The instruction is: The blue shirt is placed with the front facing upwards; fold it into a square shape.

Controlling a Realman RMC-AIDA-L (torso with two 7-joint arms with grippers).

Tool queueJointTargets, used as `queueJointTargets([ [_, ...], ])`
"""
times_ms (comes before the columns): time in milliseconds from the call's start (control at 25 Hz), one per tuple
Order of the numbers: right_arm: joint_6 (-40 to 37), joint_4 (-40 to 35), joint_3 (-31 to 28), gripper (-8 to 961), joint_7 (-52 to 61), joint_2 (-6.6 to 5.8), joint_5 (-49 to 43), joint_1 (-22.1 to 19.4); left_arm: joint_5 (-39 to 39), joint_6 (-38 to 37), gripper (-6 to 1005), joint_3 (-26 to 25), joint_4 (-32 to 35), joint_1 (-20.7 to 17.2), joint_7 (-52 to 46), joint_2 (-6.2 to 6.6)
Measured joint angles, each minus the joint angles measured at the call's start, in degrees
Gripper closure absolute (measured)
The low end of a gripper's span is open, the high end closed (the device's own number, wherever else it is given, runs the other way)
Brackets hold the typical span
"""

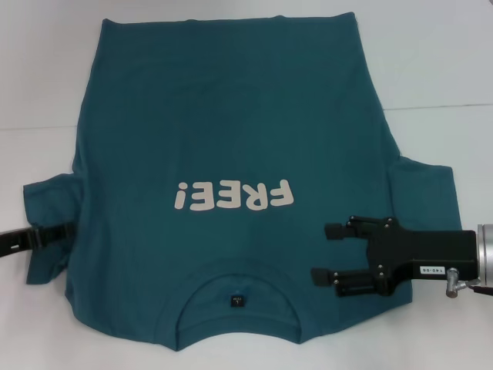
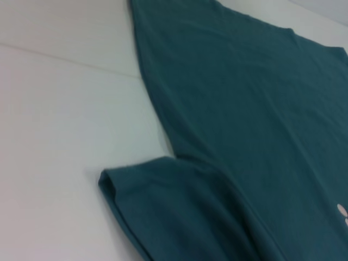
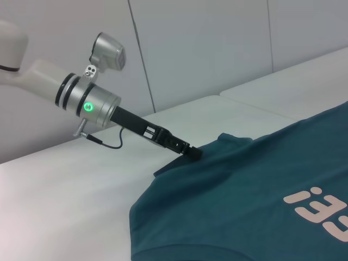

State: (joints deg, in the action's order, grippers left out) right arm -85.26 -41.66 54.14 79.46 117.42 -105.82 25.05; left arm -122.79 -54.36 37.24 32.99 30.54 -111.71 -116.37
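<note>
The right gripper (image 1: 327, 253) reaches in from the robot's right and hovers over the blue shirt (image 1: 231, 131) near its right shoulder. Its two black fingers (image 1: 339, 230) point toward the collar (image 1: 237, 297) and stand plainly apart, released, with nothing between them. Behind them the black body of the tool runs back to a silver wrist at the edge of the head view.

The left gripper (image 3: 194, 153) comes in low from the robot's left, its black tip right at the edge of the left sleeve (image 1: 48, 225), where the cloth appears slightly raised. Whether it is clenched on the fabric or merely touching it cannot be told: the tip is visible by the sleeve in the right wrist view, but only as a small dark shape, and is only a thin dark bar in the head view. A green light glows on that arm's silver wrist (image 3: 87, 106).

The shirt lies spread flat on the white table (image 1: 447, 62), front up, collar toward the robot and hem away from it. The off-white "FREE!" lettering (image 1: 234, 196) reads upside down from the head camera (a small black label (image 1: 238, 300) shows inside the collar). Both short sleeves stick out sideways; the left one, seen in the left wrist view, is a little rumpled.
</note>
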Motion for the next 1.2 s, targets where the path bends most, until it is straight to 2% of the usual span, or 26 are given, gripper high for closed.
queueJointTargets([
  [160,0.0,0.0,0.0,34,0.03,0.0,0.0,0.0,0.02,0.21,158,-0.08,0.29,0.28,0.12,0.28],
  [400,0.01,0.0,0.0,34,0.11,0.0,0.0,0.0,0.07,0.47,378,-1.03,0.78,0.33,0.12,0.42],
  [600,0.01,0.0,0.0,34,0.15,0.0,0.0,0.0,-0.09,0.55,625,-0.74,0.5,0.85,1.0,0.52],
  [720,0.01,0.0,0.0,34,0.16,0.0,0.0,0.0,-0.23,0.57,859,-0.57,0.18,1.06,1.5,0.52],
  [1200,0.01,0.0,0.0,33,0.42,-0.01,0.0,0.0,-0.01,-0.92,970,-0.55,2.66,1.0,2.18,0.22],
])
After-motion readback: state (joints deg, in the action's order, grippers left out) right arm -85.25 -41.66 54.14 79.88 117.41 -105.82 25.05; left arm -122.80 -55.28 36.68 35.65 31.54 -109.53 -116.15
